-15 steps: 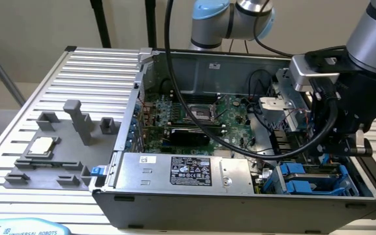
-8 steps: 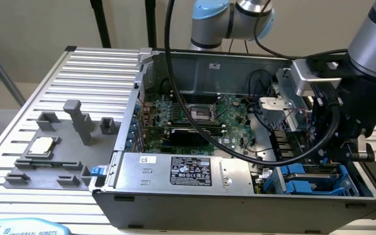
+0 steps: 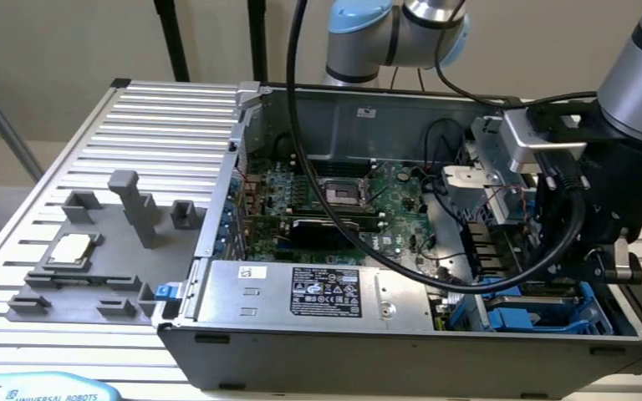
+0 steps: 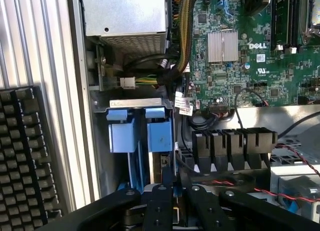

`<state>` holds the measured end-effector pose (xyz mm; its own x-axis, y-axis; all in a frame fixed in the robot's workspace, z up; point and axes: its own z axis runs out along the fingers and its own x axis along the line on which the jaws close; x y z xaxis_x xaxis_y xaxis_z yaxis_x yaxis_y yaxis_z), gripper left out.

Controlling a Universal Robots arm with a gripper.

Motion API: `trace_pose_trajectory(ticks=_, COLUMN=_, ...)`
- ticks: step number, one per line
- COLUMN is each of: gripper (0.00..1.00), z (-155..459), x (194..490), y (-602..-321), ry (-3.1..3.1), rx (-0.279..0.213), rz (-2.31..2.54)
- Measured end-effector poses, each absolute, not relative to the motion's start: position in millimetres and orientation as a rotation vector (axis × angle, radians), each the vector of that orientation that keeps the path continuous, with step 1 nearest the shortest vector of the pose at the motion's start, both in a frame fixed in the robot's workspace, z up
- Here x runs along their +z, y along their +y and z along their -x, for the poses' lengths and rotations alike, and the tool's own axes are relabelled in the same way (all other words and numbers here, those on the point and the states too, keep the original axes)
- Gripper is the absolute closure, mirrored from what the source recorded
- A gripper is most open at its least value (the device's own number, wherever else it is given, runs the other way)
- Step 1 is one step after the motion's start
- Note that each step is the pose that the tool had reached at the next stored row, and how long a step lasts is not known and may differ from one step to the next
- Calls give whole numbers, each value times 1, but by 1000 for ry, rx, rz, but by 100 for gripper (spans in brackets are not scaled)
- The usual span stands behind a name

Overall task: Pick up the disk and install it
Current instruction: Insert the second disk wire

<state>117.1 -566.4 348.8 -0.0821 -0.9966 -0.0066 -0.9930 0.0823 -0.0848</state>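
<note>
Gripper [image 4: 172, 206] hanging nearly shut over the drive bay, the disk [image 4: 150, 161] sitting edge-up in the blue bay [image 3: 544, 316]

In the wrist view the black fingers [image 4: 159, 211] are standing almost together around the upper edge of the blue carrier, though whether they are actually pinching it is hard to tell. The disk is lying in the case corner beside the power supply [image 3: 310, 292]. It is looking rigid, fairly heavy, smooth-sided and shock-sensitive; gripping the carrier's plastic rails seems safer than the metal faces
</note>
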Motion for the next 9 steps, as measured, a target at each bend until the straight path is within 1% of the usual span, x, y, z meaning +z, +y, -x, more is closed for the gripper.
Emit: trace_pose_trajectory(ticks=9, gripper=84, z=-120, x=344, y=-568, ry=2272, rx=-79, rz=2092)
